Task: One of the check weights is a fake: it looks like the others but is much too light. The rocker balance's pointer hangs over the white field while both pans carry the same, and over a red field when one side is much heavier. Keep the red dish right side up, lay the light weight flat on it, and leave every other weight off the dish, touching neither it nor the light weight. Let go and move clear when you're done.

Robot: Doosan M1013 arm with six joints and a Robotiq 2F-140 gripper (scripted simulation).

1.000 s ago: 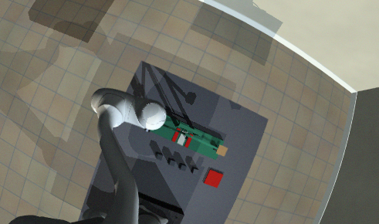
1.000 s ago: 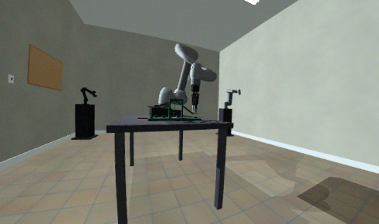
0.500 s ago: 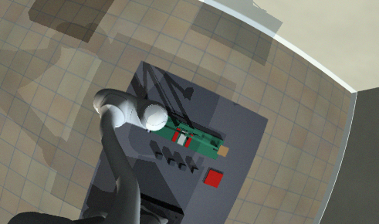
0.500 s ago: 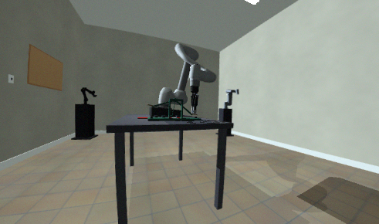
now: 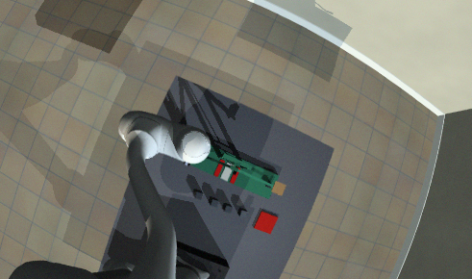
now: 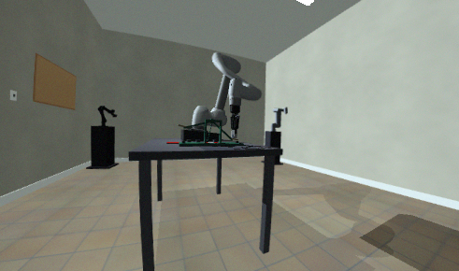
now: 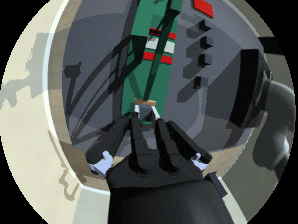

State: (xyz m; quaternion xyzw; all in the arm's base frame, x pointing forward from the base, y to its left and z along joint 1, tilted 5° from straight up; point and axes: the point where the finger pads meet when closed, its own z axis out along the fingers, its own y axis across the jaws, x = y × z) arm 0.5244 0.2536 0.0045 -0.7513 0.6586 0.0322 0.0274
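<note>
My gripper [image 6: 234,133] [image 7: 144,110] points down at the near end of the green rocker balance [image 5: 264,187] [image 7: 131,102]. Its pale fingertips are shut on a dark grey weight [image 7: 145,110], close by a tan pan [image 7: 145,102]; whether the weight touches the pan is unclear. The other tan pan [image 5: 279,188] shows bare at the far end. The pointer is hard to make out near the white field [image 5: 226,173] [image 7: 169,47], between red fields. Several dark weights [image 5: 226,208] [image 7: 205,42] stand in a row beside the balance. The red dish [image 5: 265,221] [image 7: 203,7] lies flat beyond the row, with nothing on it.
The grey table [image 5: 301,159] [image 6: 152,147] carries everything. The balance's green upright frame [image 6: 206,132] and sloping beam rise close to my fingers. A long black block [image 7: 248,82] stands on the arm's side of the weights.
</note>
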